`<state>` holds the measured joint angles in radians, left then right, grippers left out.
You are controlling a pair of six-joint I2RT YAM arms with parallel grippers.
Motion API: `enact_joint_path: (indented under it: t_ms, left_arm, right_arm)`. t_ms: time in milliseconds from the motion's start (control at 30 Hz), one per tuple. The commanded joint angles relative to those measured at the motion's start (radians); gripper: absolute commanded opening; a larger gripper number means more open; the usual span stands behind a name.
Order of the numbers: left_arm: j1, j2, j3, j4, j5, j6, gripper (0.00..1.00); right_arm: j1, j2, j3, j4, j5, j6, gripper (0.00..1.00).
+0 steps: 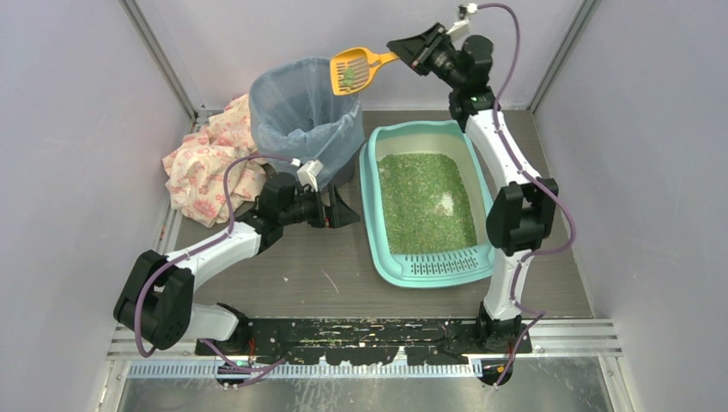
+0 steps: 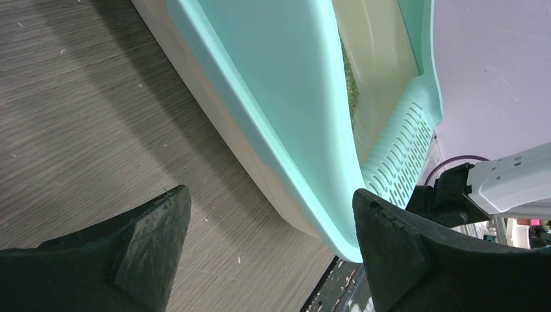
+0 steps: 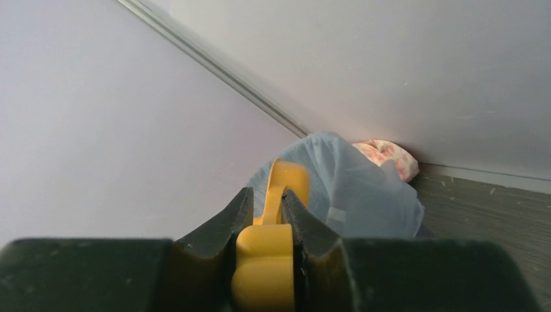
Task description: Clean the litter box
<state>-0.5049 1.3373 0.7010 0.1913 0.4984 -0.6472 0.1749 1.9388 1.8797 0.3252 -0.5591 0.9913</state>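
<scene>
Litter box just off the left gripper, jaws spread and empty; could get nudged. Farther off, right gripper pinching the scoop handle, bin rim just beneath: tipped off-centre, may spill litter outside.

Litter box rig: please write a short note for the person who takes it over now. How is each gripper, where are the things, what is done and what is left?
Left gripper: jaws open, empty, low beside the left side of the litter box.
Right gripper: jaws shut on the handle of the orange scoop, held high over the rim of the bag-lined bin.
Done: a scoopful of green litter is lifted out.
Left: tip the scoop into the bin; a pale patch in the litter probably needs another pass.
</scene>
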Motion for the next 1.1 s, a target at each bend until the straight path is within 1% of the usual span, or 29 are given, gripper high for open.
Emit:
enact_joint_path:
  t_ms: [0,133,233,300,467,567,600,667,767,833,1067]
  left_arm:
    - [-0.004,-0.017,0.025,0.036,-0.002,0.013,0.94]
    - [-0.004,-0.016,0.026,0.028,-0.01,0.019,0.93]
    - [-0.005,-0.001,0.029,0.035,-0.002,0.016,0.93]
    - [-0.003,0.007,0.03,0.041,0.005,0.011,0.94]
    - [-0.004,-0.005,0.031,0.033,0.004,0.019,0.93]
    - [-0.005,-0.01,0.031,0.028,0.0,0.021,0.93]
    - [-0.004,-0.01,0.031,0.028,0.0,0.021,0.93]
    - [-0.004,-0.008,0.031,0.028,0.002,0.021,0.93]
    - [-0.004,-0.008,0.031,0.028,0.003,0.02,0.93]
    - [-0.004,-0.011,0.031,0.027,0.0,0.021,0.93]
    - [-0.004,-0.015,0.031,0.02,-0.005,0.025,0.93]
  right_arm:
    - [0.079,0.059,0.215,-0.241,0.058,-0.209,0.01]
    - [0.151,0.103,0.331,-0.429,0.141,-0.38,0.01]
    - [0.194,0.105,0.35,-0.458,0.188,-0.44,0.01]
    - [0.233,0.104,0.377,-0.508,0.237,-0.51,0.01]
    - [0.351,0.109,0.473,-0.644,0.393,-0.736,0.0]
    - [0.438,0.096,0.479,-0.68,0.529,-0.911,0.0]
    - [0.467,0.094,0.478,-0.685,0.591,-0.957,0.0]
    - [0.515,0.088,0.473,-0.683,0.658,-1.031,0.01]
    - [0.555,0.081,0.467,-0.664,0.707,-1.078,0.0]
    - [0.562,0.071,0.461,-0.647,0.705,-1.077,0.0]
    - [0.559,-0.02,0.383,-0.544,0.584,-1.025,0.0]
